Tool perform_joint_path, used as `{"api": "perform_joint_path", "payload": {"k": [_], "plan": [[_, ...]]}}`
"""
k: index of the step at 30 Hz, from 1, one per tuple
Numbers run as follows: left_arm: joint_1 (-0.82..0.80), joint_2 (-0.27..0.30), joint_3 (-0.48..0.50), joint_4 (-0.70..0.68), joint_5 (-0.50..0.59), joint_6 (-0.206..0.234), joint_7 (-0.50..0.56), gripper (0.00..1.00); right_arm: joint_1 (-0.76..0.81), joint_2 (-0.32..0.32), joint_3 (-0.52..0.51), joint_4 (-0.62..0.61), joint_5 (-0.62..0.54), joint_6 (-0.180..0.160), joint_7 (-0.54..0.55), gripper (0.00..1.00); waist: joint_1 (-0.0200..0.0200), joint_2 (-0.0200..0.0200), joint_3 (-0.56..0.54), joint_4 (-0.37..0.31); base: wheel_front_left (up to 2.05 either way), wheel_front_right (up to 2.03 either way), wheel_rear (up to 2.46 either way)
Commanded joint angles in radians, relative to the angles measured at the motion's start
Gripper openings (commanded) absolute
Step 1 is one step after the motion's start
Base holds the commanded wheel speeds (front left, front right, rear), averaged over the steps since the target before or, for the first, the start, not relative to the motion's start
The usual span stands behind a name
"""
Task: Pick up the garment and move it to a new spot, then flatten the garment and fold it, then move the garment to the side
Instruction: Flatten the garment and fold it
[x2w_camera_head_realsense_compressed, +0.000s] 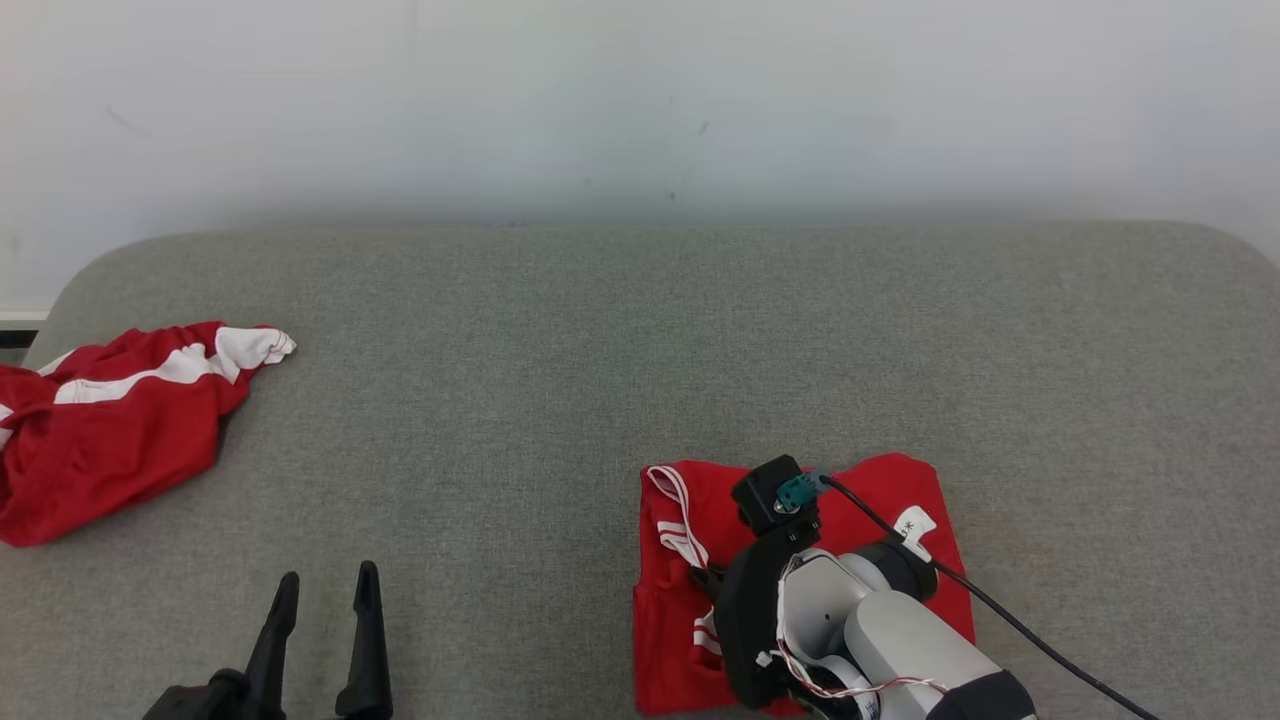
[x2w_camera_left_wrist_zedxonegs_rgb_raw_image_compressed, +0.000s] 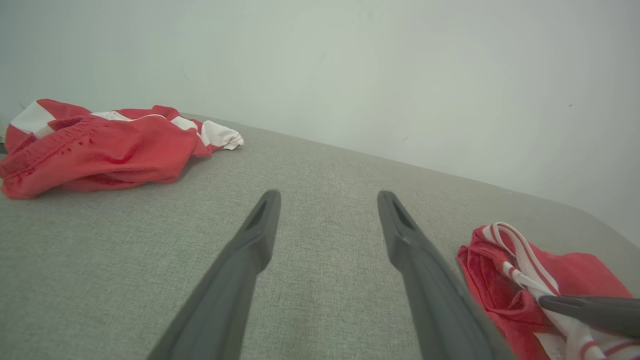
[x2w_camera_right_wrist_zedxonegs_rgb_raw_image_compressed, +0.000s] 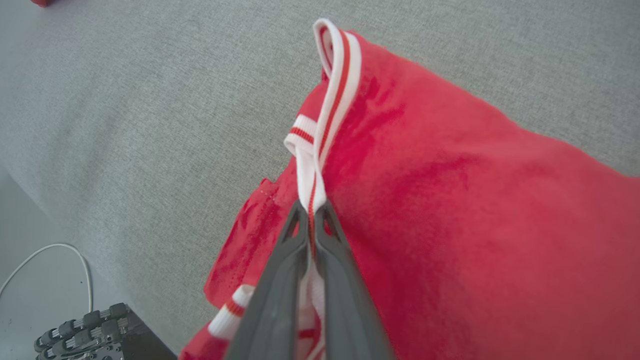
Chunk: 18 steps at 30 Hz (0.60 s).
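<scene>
Shows right gripper (x2w_camera_right_wrist_zedxonegs_rgb_raw_image_compressed: 311, 207) pinched tight on striped trim (x2w_camera_right_wrist_zedxonegs_rgb_raw_image_compressed: 332, 90) of folded red garment (x2w_camera_right_wrist_zedxonegs_rgb_raw_image_compressed: 450, 210), front-right on grey cushion (x2w_camera_head_realsense_compressed: 640, 350), and left gripper (x2w_camera_head_realsense_compressed: 328, 577) spread wide, empty. Slide sideways low and slowly; avoid lifting by 1 edge alone, to keep folds stacked.

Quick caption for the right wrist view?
Right gripper shut on the striped trim of the folded red garment on grey surface.

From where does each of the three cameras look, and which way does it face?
Head view: from above, down onto the grey surface; open left gripper and right forearm show.
Left wrist view: low, along the left gripper toward the crumpled garment.
Right wrist view: along the shut right gripper, pinching the folded garment.
Shared: all show the folded garment.
</scene>
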<state>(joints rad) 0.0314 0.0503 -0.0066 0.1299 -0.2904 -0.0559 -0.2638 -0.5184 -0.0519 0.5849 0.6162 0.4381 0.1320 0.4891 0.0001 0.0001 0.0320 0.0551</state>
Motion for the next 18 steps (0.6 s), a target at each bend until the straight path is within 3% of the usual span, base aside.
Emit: {"api": "perform_joint_path", "payload": {"k": [1,2,3,11,15,18], "plan": [[-0.014,0.0,0.0,0.001,0.009,-0.002,-0.001,1.0,-0.017,0.003,0.015,0.011,0.014,-0.003,-0.025,0.0,-0.0001,-0.0001,0.008,0.004,0.0,0.0,0.0],[-0.016,0.0,0.0,0.002,0.009,-0.003,-0.001,1.0,-0.019,0.002,0.017,0.018,0.025,-0.003,-0.039,0.34,-0.0001,-0.0001,0.01,0.005,0.0,0.0,0.0],[-0.019,0.0,0.0,0.001,0.008,-0.004,0.0,1.0,-0.019,0.003,0.021,0.022,0.04,-0.003,-0.051,1.0,-0.0001,-0.0001,0.011,0.005,0.0,0.0,0.0],[0.003,0.0,0.028,0.0,0.007,-0.004,-0.001,1.0,-0.003,0.002,0.0,-0.027,0.246,-0.003,-0.184,1.0,-0.0001,-0.0001,-0.013,-0.018,0.0,0.0,0.0],[0.018,0.0,0.043,-0.005,0.009,-0.004,0.0,1.0,-0.009,0.001,-0.048,-0.023,0.219,-0.003,-0.243,1.0,-0.0001,-0.0001,-0.029,-0.037,0.0,0.0,0.0],[0.026,0.0,0.053,-0.012,0.009,-0.006,0.0,1.0,0.004,-0.035,-0.104,-0.03,0.161,-0.003,-0.294,1.0,-0.0001,-0.0001,-0.039,-0.054,0.0,0.0,0.0]]}}
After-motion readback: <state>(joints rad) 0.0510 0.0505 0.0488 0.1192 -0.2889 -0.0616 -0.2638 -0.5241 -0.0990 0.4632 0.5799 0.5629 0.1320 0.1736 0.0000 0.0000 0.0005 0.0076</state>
